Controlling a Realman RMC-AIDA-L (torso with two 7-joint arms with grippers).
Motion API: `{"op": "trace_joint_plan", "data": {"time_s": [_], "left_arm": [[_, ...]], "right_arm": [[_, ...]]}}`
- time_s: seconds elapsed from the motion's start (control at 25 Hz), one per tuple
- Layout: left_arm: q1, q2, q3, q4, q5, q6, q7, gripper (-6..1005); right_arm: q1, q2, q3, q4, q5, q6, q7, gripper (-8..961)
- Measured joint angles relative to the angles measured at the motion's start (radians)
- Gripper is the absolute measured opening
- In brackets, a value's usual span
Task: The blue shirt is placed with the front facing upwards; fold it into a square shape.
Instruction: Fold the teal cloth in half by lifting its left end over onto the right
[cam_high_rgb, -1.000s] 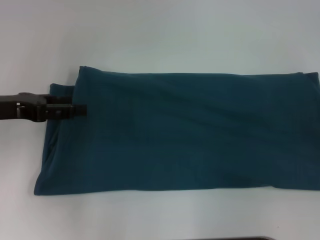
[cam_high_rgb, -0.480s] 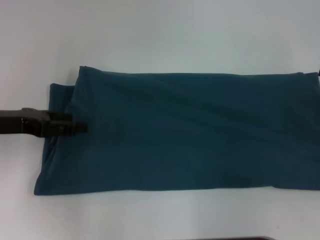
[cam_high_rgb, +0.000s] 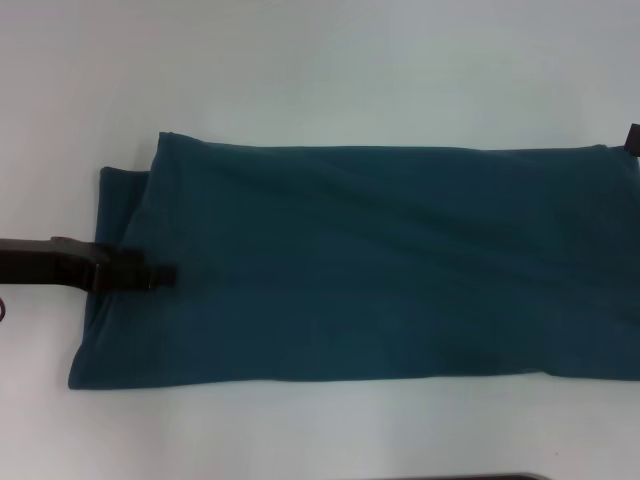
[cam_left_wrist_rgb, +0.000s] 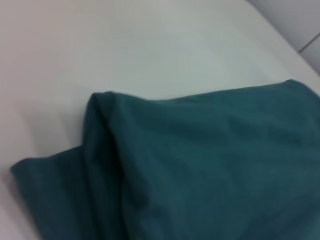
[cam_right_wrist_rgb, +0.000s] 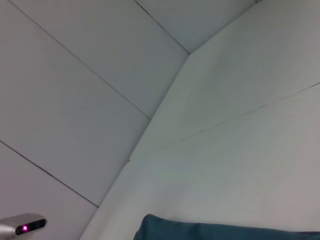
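Lying flat across the white worktop (cam_high_rgb: 300, 70), the blue shirt (cam_high_rgb: 380, 270) is folded into a long band that runs from near the left edge to past the right edge of the head view. None of its lettering or collar shows (only plain teal cloth faces up). At its left end a lower layer sticks out from under the upper fold, making a small step near the far-left corner of the band.

From the worktop's left edge the left gripper (cam_high_rgb: 150, 274) reaches in low and level, its dark tip over the shirt's left end about midway between the near and far edges; it is not pinching cloth, but whether its jaws are spread or closed cannot be told.

A dark sliver at the right edge of the head view, just by the shirt's far-right corner, is the right gripper (cam_high_rgb: 633, 137); its jaw state cannot be told either.
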Motion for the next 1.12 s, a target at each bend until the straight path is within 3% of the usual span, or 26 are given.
{"op": "trace_joint_plan", "data": {"time_s": [0.48,0.84,1.12], "left_arm": [[0.002,-0.001,-0.004,-0.002,0.014,0.015,-0.003,785],[0.019,0.022,-0.006,-0.014,0.015,0.08,-0.007,785],[0.029,0.023,-0.005,-0.025,0.019,0.07,-0.009,785]], "right_arm": [[0.003,0.002,0.0,0.0,0.009,0.0,0.003,924],[0.005,-0.001,-0.003,0.0,0.009,0.001,0.002,923],[0.005,-0.002,-0.005,0.0,0.009,0.003,0.001,923]]}}
